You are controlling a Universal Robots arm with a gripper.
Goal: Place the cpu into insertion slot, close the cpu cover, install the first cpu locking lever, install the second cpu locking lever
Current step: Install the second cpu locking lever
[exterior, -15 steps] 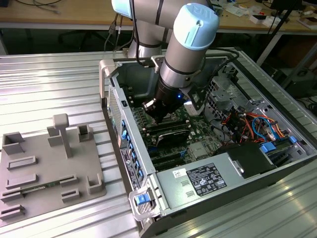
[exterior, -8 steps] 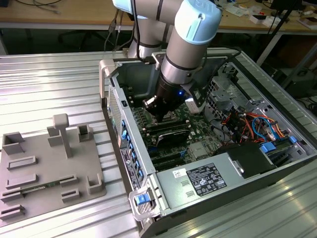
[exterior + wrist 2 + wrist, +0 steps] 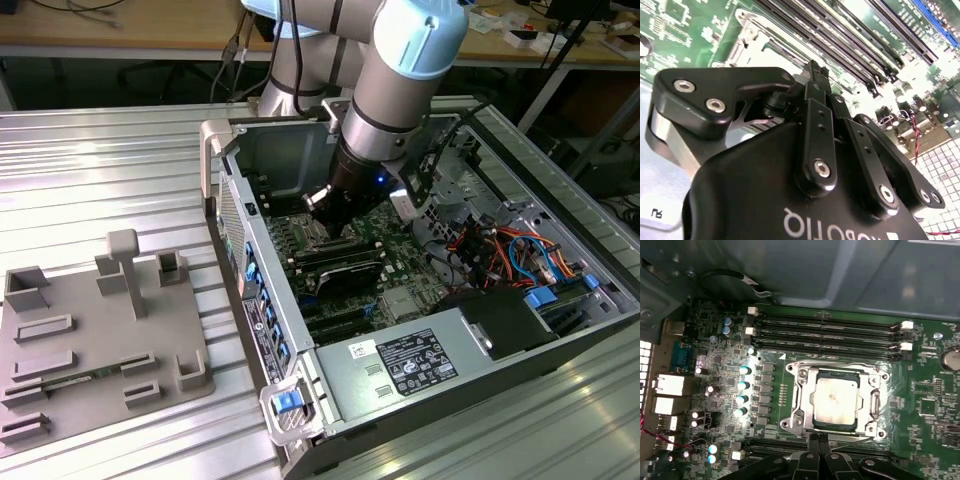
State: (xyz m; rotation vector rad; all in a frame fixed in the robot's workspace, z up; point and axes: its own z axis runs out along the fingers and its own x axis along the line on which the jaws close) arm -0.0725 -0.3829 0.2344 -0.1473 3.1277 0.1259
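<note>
Two pincer (image 3: 818,440) fingers together, beside cpu cover (image 3: 836,399).

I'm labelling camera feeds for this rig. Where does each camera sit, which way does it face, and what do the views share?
Exterior view: off the arm, raised, looking down into the open grey computer case; the grey-and-blue robot arm reaches in.
First wrist view: on the arm, facing the green motherboard and the silver-topped square cpu under its silvery metal cpu cover; the black end effector shows.
Second wrist view: behind the end effector, grazing the board.
Shared: the long black memory slots.
</note>
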